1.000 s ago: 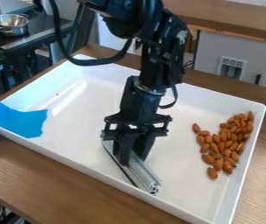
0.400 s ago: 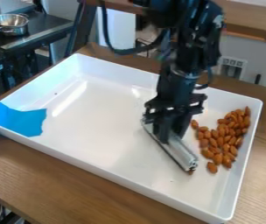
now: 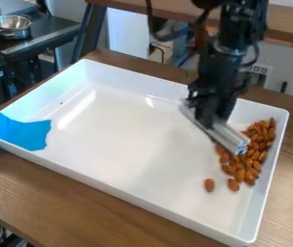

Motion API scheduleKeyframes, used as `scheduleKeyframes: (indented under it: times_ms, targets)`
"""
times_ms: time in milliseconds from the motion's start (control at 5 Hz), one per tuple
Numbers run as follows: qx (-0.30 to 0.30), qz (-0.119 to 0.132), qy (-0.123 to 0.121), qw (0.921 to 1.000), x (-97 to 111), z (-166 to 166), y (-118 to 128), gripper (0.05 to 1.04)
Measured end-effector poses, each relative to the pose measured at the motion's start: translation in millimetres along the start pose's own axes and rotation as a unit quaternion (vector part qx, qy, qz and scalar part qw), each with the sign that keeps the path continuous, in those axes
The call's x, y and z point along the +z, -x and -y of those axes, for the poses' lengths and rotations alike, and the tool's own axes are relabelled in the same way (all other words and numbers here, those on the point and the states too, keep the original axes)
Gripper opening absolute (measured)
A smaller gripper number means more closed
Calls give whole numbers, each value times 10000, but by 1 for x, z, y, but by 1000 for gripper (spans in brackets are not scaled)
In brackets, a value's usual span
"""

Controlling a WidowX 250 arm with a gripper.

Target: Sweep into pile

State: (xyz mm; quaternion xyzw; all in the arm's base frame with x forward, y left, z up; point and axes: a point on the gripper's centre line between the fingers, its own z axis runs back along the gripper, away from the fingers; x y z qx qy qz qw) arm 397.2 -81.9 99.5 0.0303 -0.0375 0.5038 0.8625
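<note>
Tray point(image 3: 117, 130) holds almonds point(image 3: 240, 174); bar point(image 3: 232, 138) seemingly touches some.

A hand could pass low across the middle and left of the white tray point(image 3: 123, 144). Toward the right, the gripper point(image 3: 212, 119), metal bar point(image 3: 225, 137) and almonds point(image 3: 249, 163) stand in the way; raised walls bound every side.

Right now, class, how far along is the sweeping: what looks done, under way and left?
Done: most almonds are bunched along the tray's right side. Under way: the hand holds a metal bar at the bunch's upper left. Left, it seems: one stray almond apart at lower left.
</note>
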Motion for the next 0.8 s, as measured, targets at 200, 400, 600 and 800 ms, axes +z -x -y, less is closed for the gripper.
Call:
scheduleKeyframes:
  times_ms: [200,400,600,800]
  targets:
    - [-26,14,154,9999,10,8,-2,361]
    - [-132,-205,-143,9996,-2,-14,9,361]
    - [-276,-215,-153,9993,3,-40,16,361]
    - [-409,-154,-194,9989,-5,-59,17,361]
